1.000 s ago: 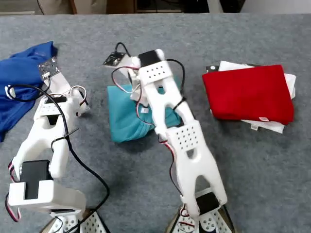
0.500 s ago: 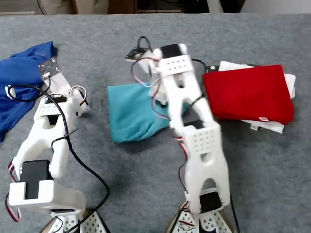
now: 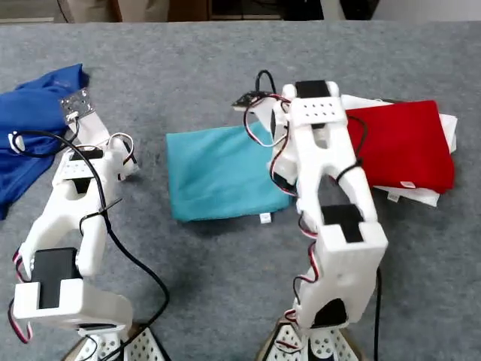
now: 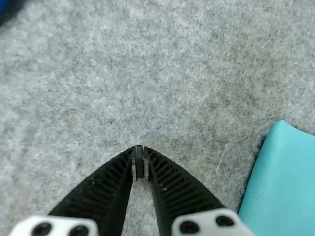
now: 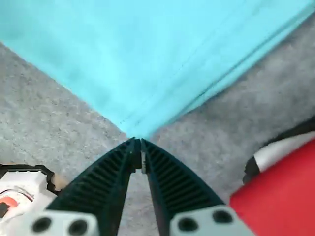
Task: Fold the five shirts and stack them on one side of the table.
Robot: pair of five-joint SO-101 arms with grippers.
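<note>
One crumpled blue shirt (image 3: 30, 135) waits far left beside the left gripper (image 4: 139, 163), clenched on nothing over bare table (image 3: 150, 60), while the right gripper (image 5: 137, 147) nips a corner of the folded teal shirt (image 3: 222, 173), probably to pull that corner out and lay it flat.

My high cam: fixed, above arm bases, looking down across table (image 3: 225, 53). Left wrist cam: low over bare table, aimed down past left gripper (image 4: 139, 161); I get teal shirt (image 4: 283, 182) at frame edge. Right wrist cam: close over same shirt's corner, past right gripper (image 5: 138, 150). Teal shirt common to all three.
</note>
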